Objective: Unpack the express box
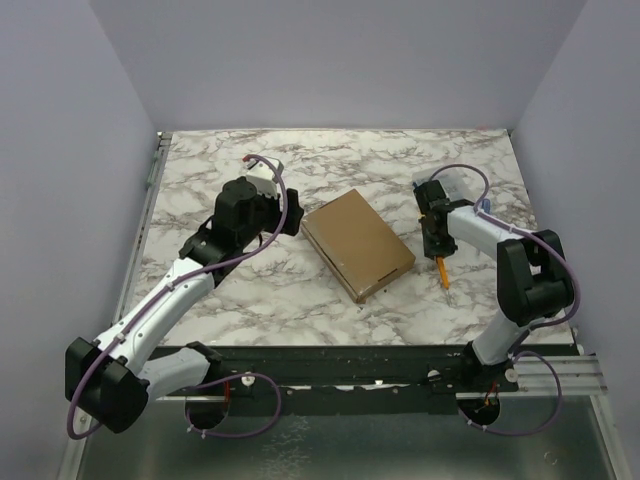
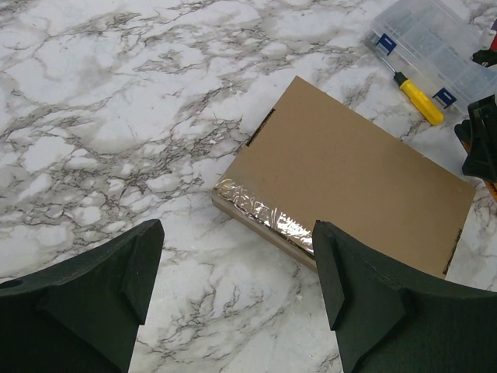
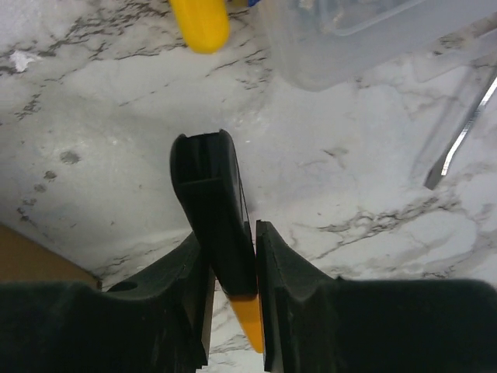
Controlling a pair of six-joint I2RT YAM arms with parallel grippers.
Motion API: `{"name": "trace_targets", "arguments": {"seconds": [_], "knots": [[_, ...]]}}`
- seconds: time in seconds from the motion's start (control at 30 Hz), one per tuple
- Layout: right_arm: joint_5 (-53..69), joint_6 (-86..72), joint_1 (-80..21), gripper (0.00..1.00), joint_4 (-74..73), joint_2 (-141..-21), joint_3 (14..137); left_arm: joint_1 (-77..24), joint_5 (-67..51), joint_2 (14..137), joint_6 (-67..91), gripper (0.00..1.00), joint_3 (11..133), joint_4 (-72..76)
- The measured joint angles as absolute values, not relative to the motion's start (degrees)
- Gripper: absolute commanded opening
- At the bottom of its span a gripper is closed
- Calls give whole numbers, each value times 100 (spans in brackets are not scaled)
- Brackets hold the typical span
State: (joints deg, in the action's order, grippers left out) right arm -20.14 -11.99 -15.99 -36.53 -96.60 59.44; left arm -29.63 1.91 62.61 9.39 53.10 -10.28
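Note:
The express box (image 1: 357, 243) is a flat brown cardboard mailer lying closed at the middle of the marble table, set at an angle. Shiny tape (image 2: 268, 210) covers its near left edge (image 2: 349, 171). My left gripper (image 1: 285, 215) hovers just left of the box. In the left wrist view the left gripper (image 2: 237, 280) is open, with only bare table between the fingers. Right of the box, my right gripper (image 1: 437, 243) is shut on a black and orange utility knife (image 3: 213, 202), whose orange end (image 1: 442, 272) points toward the near edge. A box corner (image 3: 23, 260) shows at far left in the right wrist view.
A clear plastic compartment case (image 1: 455, 185) lies behind the right gripper. A yellow-handled screwdriver (image 2: 419, 97) lies beside the case (image 2: 435, 39). In the right wrist view a thin metal strip (image 3: 458, 132) lies on the marble at right. Purple walls enclose the table.

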Motion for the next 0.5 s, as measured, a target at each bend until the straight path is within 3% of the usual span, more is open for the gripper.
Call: {"name": "trace_targets", "arguments": {"seconds": [0.5], "knots": [[-1881,-1352,-1601,44,-3701,-9614,5940,-2963,128,6394,939,85,5310,-998]]}}
